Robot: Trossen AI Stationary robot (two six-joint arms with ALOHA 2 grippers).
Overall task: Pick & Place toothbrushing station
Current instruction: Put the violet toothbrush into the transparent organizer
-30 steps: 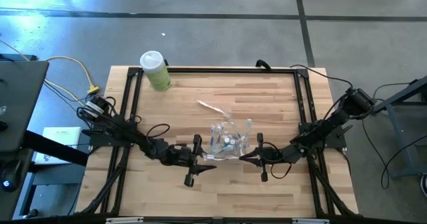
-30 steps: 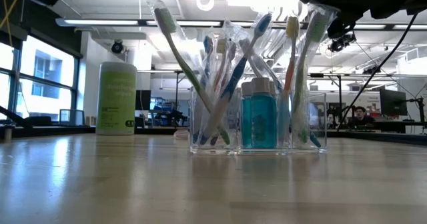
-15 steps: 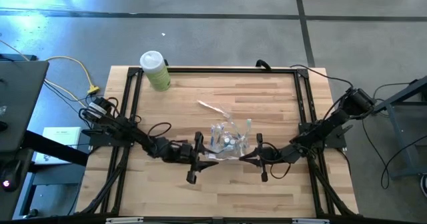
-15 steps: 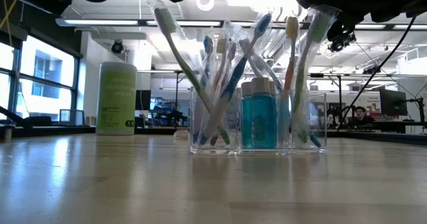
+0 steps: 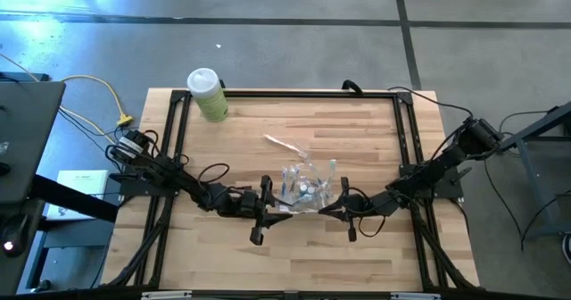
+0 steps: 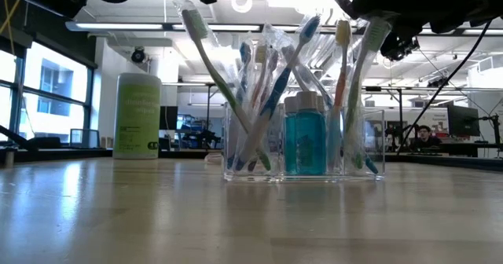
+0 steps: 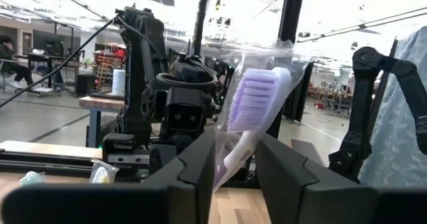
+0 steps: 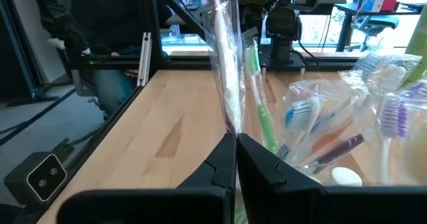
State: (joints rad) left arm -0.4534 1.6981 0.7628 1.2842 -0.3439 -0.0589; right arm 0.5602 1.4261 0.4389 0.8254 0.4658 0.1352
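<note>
The toothbrush holder, a clear box, stands near the middle of the table, crammed with wrapped brushes around a blue bottle. The left pincer sits just beside it, closing on a wrapped purple toothbrush between its fingers. The right pincer, on the holder's other side, is pressed together on a wrapper over the holder. To my eye, the left brush should go in handle first, slowly, aimed at a gap, so the crowded brushes are not pushed over. Farther back a loose wrapped brush lies on the wood, and a green canister stands at the far corner.
</note>
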